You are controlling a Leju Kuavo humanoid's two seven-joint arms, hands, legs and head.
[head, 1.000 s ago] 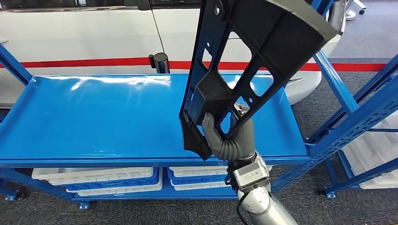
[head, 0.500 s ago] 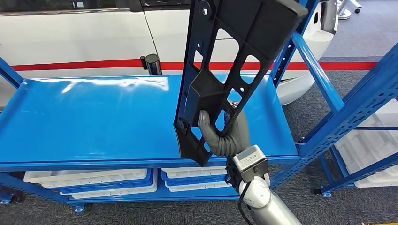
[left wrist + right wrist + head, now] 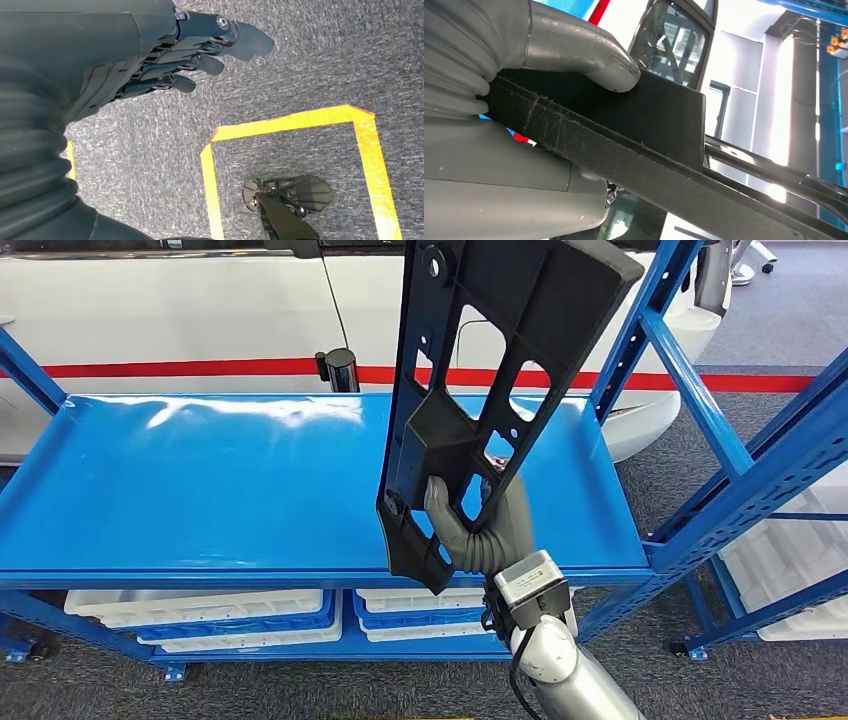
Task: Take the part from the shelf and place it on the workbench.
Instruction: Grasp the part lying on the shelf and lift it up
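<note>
— Since half a second ago, what changed?
— Little: the black part (image 3: pixel 480 390) stays upright in the right hand (image 3: pixel 478 530), whose thumb and fingers clamp its lower end above the blue shelf (image 3: pixel 200 500).
— Anything near it?
— A blue upright post (image 3: pixel 640 310) just right; white bins (image 3: pixel 200 612) beneath; a white car (image 3: pixel 180 310) beyond.
— The left hand (image 3: pixel 165 55)?
— Hanging over grey carpet (image 3: pixel 300 60), fingers loosely apart, holding nothing.

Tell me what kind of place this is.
Probably a car workshop or factory floor: blue steel shelving, a white car behind it, yellow floor tape, and a black car part held up.
</note>
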